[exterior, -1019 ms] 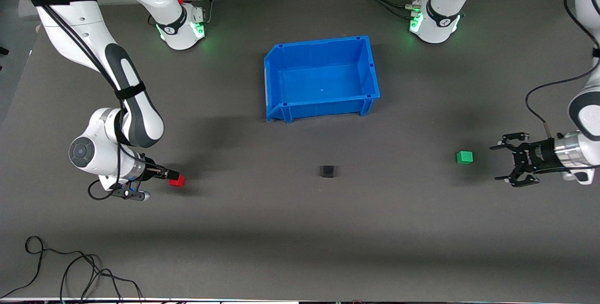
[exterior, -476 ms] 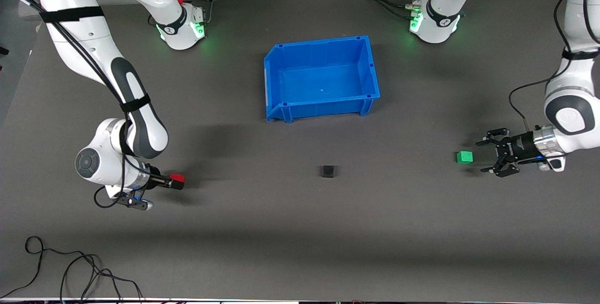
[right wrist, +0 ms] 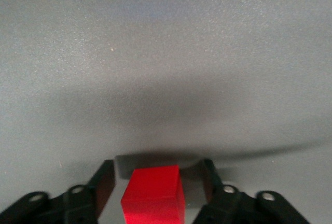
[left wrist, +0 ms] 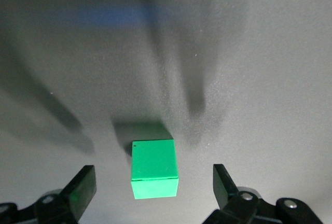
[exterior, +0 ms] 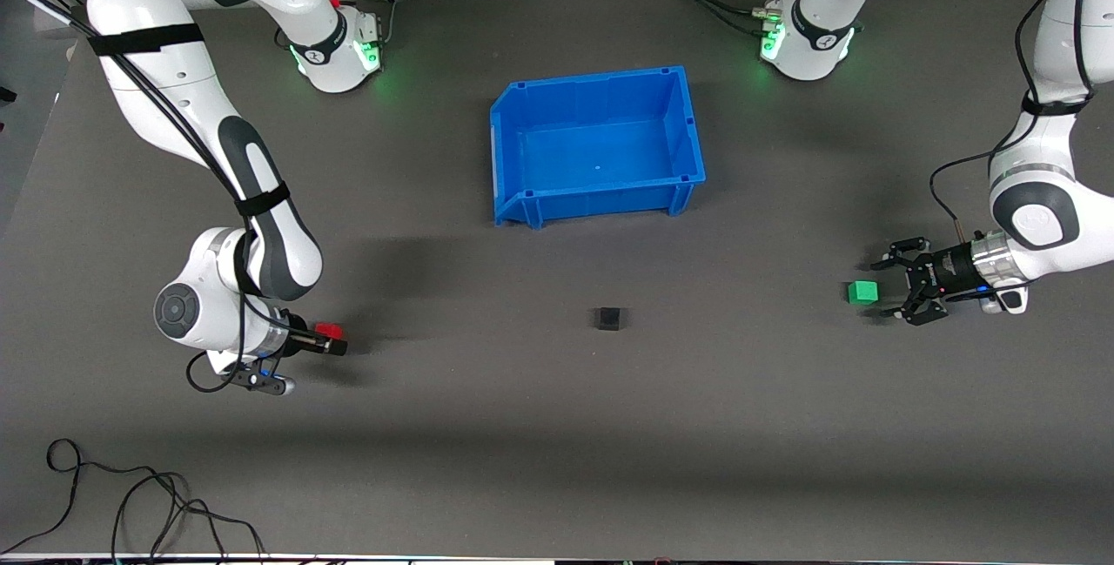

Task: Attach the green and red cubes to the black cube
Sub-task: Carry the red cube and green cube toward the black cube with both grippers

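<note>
Front view, lower middle of the frame: the black cube [exterior: 608,318] sits alone, well apart from both grippers; the right gripper [exterior: 333,339] has its jaws either side of the red cube [exterior: 327,330], slim gaps showing, not yet clamped; the left gripper [exterior: 883,289] is spread wide, the green cube [exterior: 862,291] just ahead of its fingertips. Likely risks: an off-centre squeeze twisting the red cube; a low fingertip nudging the green one away.

Left end effector [exterior: 888,289] low over the table, spread wide; right end effector [exterior: 335,340] low, partly closed.
</note>
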